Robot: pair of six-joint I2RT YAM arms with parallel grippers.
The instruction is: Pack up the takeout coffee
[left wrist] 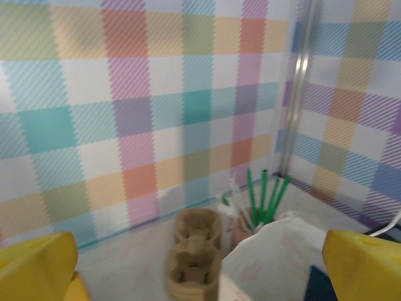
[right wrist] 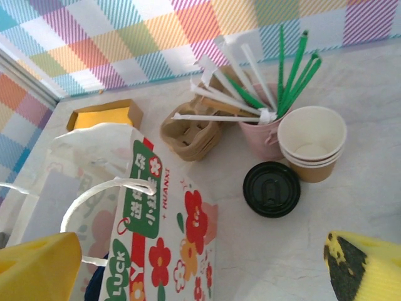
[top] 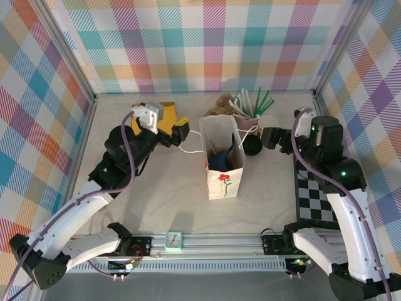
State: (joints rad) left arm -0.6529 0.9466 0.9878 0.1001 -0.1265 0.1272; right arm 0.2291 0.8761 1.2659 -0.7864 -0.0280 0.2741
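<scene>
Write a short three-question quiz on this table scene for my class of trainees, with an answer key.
1. True or false: the round black plastic lid lies flat on the table, beside the stack of brown paper cups.
2. What holds the green and white straws? A) a pink cup B) a glass jar C) a metal tin
3. Short answer: are the left claw and the right claw open or shut?

Key: 1 true; 2 A; 3 both open, with nothing between the fingers.
</scene>
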